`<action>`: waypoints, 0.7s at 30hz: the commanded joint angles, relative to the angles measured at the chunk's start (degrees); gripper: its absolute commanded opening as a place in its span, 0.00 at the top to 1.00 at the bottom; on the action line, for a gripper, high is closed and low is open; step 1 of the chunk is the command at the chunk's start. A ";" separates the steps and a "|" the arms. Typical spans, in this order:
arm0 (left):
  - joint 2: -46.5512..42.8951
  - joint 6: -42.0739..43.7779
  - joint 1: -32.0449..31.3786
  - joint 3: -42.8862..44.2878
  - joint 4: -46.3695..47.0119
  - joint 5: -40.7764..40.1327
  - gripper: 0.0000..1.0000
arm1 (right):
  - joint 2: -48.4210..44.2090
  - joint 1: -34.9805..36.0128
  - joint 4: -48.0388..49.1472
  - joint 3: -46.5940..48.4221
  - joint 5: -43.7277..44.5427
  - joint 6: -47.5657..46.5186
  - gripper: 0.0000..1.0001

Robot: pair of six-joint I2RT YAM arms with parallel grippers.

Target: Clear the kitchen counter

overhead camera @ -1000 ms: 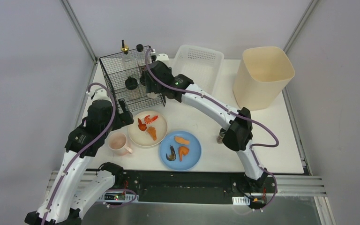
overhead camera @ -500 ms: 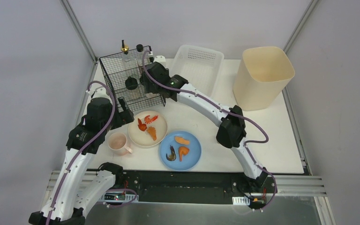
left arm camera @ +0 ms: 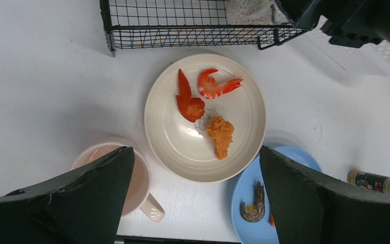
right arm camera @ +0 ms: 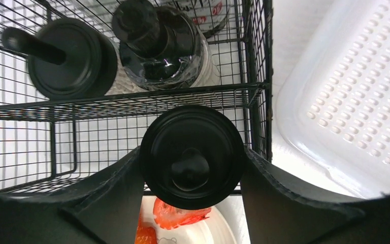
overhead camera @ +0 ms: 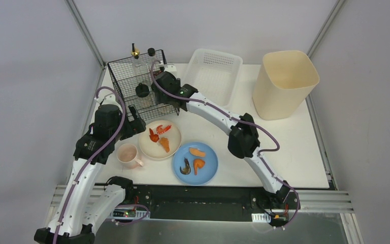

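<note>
The kitchen counter point(overhead camera: 294, 152) is filling the middle of the top view, its long axis running left to right. At its upper left the right gripper point(right arm camera: 191, 170) is clasping a black-capped bottle point(right arm camera: 191, 147) by the cap, at the edge of a wire basket point(right arm camera: 132, 96). Another bottle point(right arm camera: 210, 10) at that view's top is showing a red-and-white label, its print unreadable. The left gripper point(left arm camera: 195, 203) is hovering, spread wide, above a cream plate point(left arm camera: 177, 147) of shrimp. A spice jar point(left arm camera: 381, 182) is standing upright at lower right, its label too small to read.
</note>
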 commanded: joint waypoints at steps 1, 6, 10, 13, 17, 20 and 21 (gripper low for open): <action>0.03 -0.71 0.82 -0.24 1.56 0.90 0.02 | 0.71 0.19 2.05 2.95 -0.59 -0.09 0.54; 0.49 -0.61 1.00 -0.29 1.61 1.20 0.02 | 1.26 0.23 2.20 2.72 -1.36 -0.30 0.42; 0.73 -0.59 1.06 -0.36 1.65 1.14 0.03 | 0.74 0.29 2.41 2.47 -3.56 -0.01 0.25; 0.88 -0.23 1.02 -0.41 1.64 1.27 0.02 | -0.66 0.50 2.75 1.81 -3.70 -0.31 0.17; 1.10 0.29 0.98 -0.63 2.06 2.76 0.00 | -3.94 0.72 2.89 -0.51 -3.48 -1.06 0.14; 0.97 1.16 1.02 -0.62 2.71 4.56 0.00 | -9.35 1.20 4.72 -6.38 -2.37 -1.73 0.12; 0.78 1.63 1.02 -0.55 2.93 5.05 0.00 | -11.38 1.44 6.02 -9.13 -1.93 -1.95 0.12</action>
